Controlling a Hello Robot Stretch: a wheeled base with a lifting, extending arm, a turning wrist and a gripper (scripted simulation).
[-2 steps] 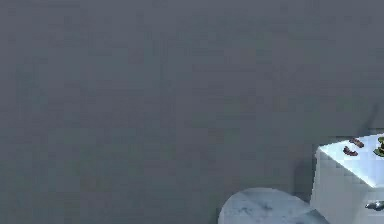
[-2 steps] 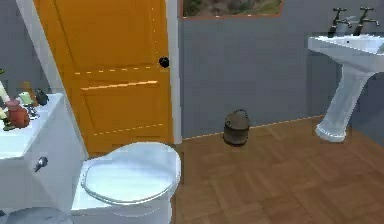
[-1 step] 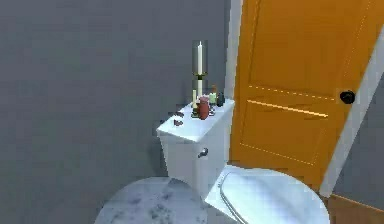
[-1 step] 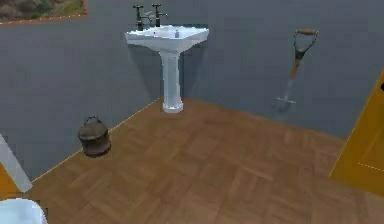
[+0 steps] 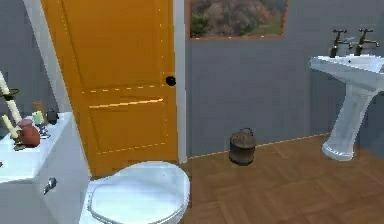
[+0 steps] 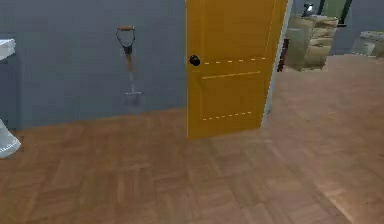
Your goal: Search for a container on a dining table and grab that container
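Forward view's toilet [image 5: 135,195] and sink [image 5: 350,68] suggest a bathroom, so the search likely continues past the arm side view's orange door [image 6: 230,70]; the tool's state cannot be told.

An orange door [image 5: 115,70] with a dark knob [image 5: 171,81] stands in a grey-walled bathroom, a white toilet [image 5: 140,192] in front of it. Candles [image 5: 8,95] and small items sit on the tank [image 5: 35,165]. A small dark bucket [image 5: 242,146] rests on the wood floor [image 5: 280,185] by the wall, beneath a framed picture [image 5: 237,17]. A pedestal sink [image 5: 352,70] carries two taps [image 5: 352,40]. In the arm side view, a long-handled tool [image 6: 128,65] hangs left of the door [image 6: 232,65]; a chest of drawers stands beyond it.
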